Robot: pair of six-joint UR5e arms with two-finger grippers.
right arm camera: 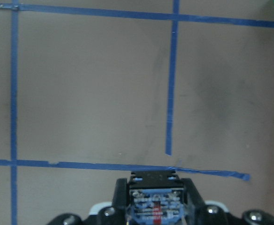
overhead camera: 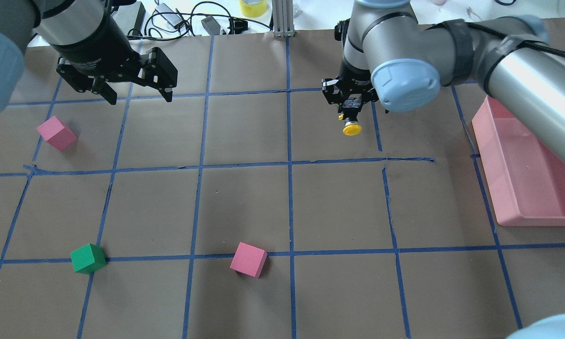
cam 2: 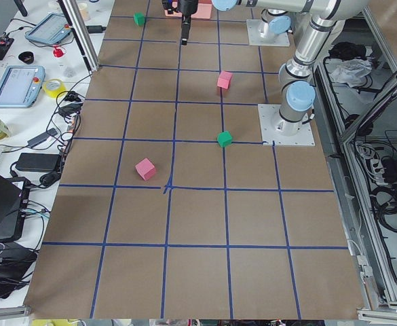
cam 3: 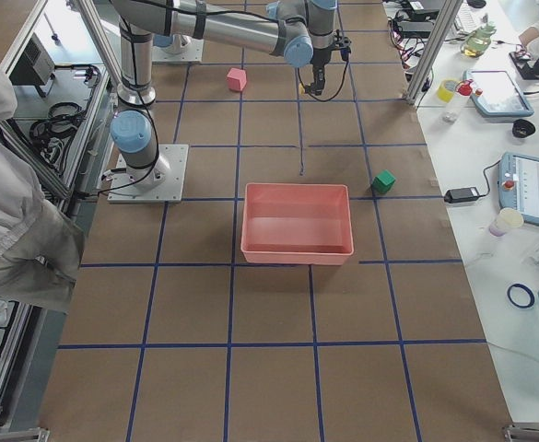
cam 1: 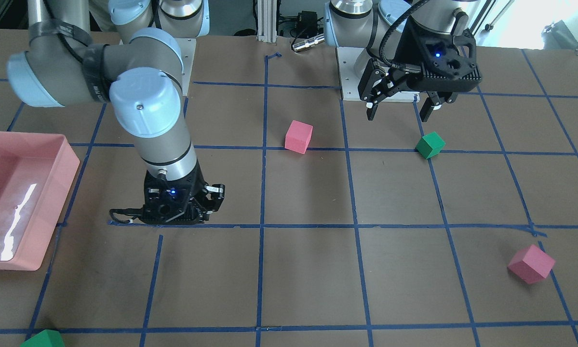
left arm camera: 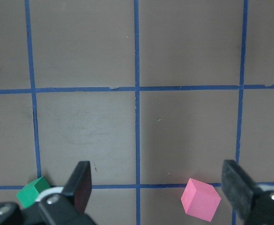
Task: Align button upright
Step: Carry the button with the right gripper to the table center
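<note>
The button (overhead camera: pixel 352 129) has a round yellow cap that sticks out below my right gripper (overhead camera: pixel 351 114), which is shut on its body. In the right wrist view its grey base block (right arm camera: pixel 155 208), with terminals showing, sits between the fingers and faces the camera. In the front-facing view my right gripper (cam 1: pixel 180 217) points down well above the table, and the button is hidden behind it. The cap does not touch the table. My left gripper (overhead camera: pixel 139 98) is open and empty above the far left of the table. It also shows in the front-facing view (cam 1: pixel 398 115) and the left wrist view (left arm camera: pixel 158 187).
A pink tray (overhead camera: pixel 522 216) lies at the right edge, just beside the right arm. Two pink cubes (overhead camera: pixel 56 133) (overhead camera: pixel 248 260) and a green cube (overhead camera: pixel 88 258) lie on the left half. Another green cube (cam 1: pixel 43 339) sits at the far edge beyond the tray.
</note>
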